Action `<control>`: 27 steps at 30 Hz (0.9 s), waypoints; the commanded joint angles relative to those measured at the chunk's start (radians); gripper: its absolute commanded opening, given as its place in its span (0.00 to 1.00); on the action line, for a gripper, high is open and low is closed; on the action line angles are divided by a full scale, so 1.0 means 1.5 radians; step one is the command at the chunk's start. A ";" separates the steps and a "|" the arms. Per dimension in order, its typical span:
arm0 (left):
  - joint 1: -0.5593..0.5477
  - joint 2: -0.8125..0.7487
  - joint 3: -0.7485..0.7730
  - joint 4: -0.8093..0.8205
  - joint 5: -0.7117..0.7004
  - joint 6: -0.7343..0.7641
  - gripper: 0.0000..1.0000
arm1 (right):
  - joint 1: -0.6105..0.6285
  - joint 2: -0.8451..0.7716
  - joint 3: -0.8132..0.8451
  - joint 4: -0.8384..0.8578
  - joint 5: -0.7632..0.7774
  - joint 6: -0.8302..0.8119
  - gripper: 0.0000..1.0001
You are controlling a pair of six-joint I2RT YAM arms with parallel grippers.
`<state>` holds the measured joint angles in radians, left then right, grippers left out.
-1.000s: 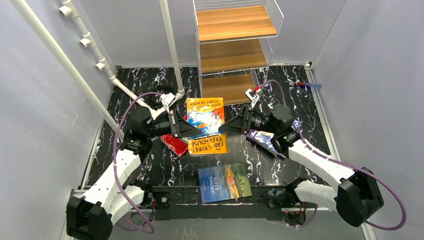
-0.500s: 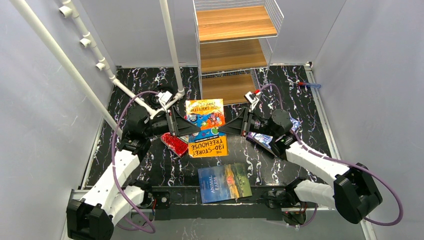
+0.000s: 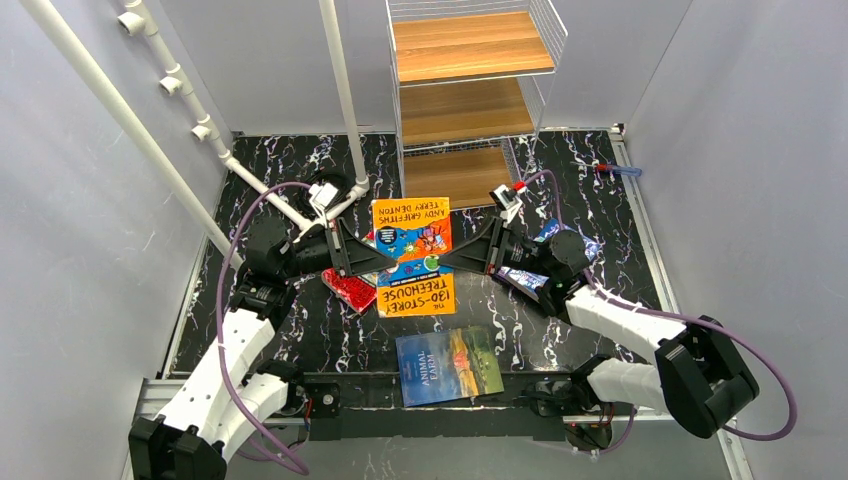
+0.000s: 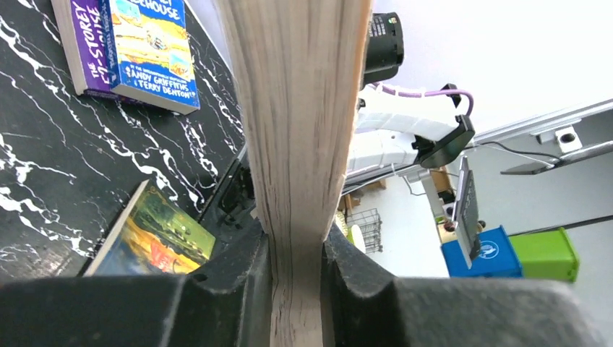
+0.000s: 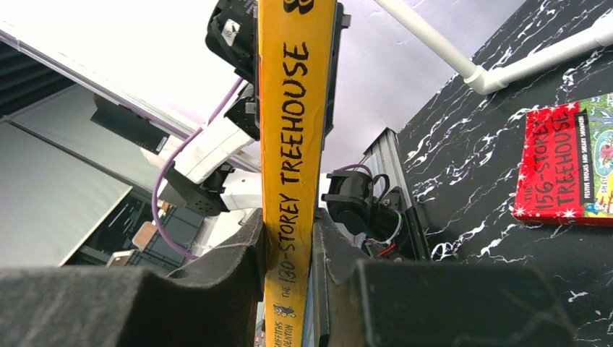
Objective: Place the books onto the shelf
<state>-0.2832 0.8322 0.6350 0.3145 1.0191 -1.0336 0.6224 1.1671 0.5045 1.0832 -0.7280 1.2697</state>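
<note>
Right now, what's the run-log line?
left gripper: shut on blue-and-orange cartoon paperback, page edge | right gripper: shut on its spine | white wire shelf: no books visible

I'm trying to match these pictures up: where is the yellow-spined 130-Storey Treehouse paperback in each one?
Top view: yellow-spined Treehouse paperback, centre, cover showing.
Left wrist: its pale page edge, centre, upright.
Right wrist: its yellow spine, centre, upright.
Shared landmark: black marbled table.
</note>
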 commanded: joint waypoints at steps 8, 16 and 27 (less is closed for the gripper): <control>0.004 0.002 0.031 0.011 0.044 0.004 0.00 | 0.001 0.009 0.046 -0.003 -0.004 -0.038 0.63; 0.004 0.026 0.046 0.012 0.062 0.003 0.00 | 0.006 0.040 0.065 0.016 -0.023 -0.022 0.23; 0.073 0.059 0.230 -0.458 -0.112 0.245 0.73 | -0.115 -0.136 0.052 -0.437 0.314 -0.099 0.01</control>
<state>-0.2234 0.9443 0.7860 0.0952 1.0386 -0.9195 0.5591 1.1130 0.6102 0.6186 -0.5987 1.1168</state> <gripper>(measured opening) 0.694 0.308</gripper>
